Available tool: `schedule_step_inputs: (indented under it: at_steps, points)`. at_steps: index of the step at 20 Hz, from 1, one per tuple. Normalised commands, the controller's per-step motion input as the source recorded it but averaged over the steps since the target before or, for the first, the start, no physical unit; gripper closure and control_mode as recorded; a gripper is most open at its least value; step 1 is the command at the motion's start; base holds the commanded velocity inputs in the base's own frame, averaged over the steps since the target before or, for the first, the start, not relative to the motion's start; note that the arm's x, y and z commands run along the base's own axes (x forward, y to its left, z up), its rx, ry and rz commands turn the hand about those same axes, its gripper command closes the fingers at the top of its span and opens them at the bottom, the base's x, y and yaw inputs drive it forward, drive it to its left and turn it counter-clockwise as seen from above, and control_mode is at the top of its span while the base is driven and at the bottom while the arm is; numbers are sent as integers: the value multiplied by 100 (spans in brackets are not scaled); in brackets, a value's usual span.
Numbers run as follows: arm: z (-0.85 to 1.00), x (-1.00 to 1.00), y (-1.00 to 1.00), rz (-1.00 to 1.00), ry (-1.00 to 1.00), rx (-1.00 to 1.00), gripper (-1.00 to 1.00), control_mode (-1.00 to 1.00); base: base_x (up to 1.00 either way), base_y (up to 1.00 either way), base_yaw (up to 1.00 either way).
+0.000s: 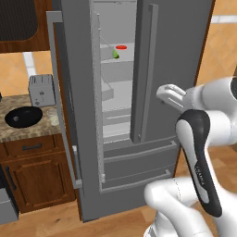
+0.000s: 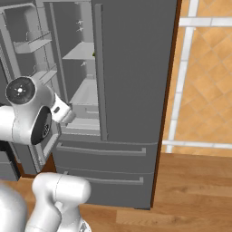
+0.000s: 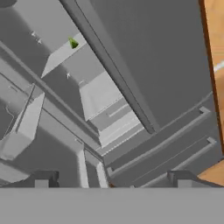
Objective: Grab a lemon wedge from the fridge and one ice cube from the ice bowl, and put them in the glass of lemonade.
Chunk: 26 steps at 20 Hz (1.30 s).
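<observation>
Tool (image 3: 113, 179) hangs released before the fridge (image 1: 176, 55), beside a granite counter (image 1: 18, 132) over wooden floor (image 2: 195, 190).

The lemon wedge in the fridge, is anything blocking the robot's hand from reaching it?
Nothing visible blocks it. The fridge's left door is swung open, and the lemon wedge sits uncovered on a shelf beside a red round item. The open gripper is lower, in front of the opening.

Wooden floor (image 2: 195, 190), orange tiled wall (image 2: 204, 68), possibly granite counter (image 1: 28, 129).
</observation>
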Motion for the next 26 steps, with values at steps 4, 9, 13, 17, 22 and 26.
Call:
schedule_step_inputs:
  at_steps: [4,9,13,17,22,26]
  points:
    - [5,-16,-72,6,0,-56,-100,-100,0,0,0]
    - [-15,-29,-55,3,0,-29,-100,-100,0,0,0]
    - [0,18,-15,13,-9,-15,-100,-100,0,0,0]
    - [16,46,8,28,-21,-5,-100,-100,0,0,0]
    - [6,39,31,13,-1,-2,-100,-100,0,0,0]
    - [0,48,36,0,16,0,-100,-100,0,0,0]
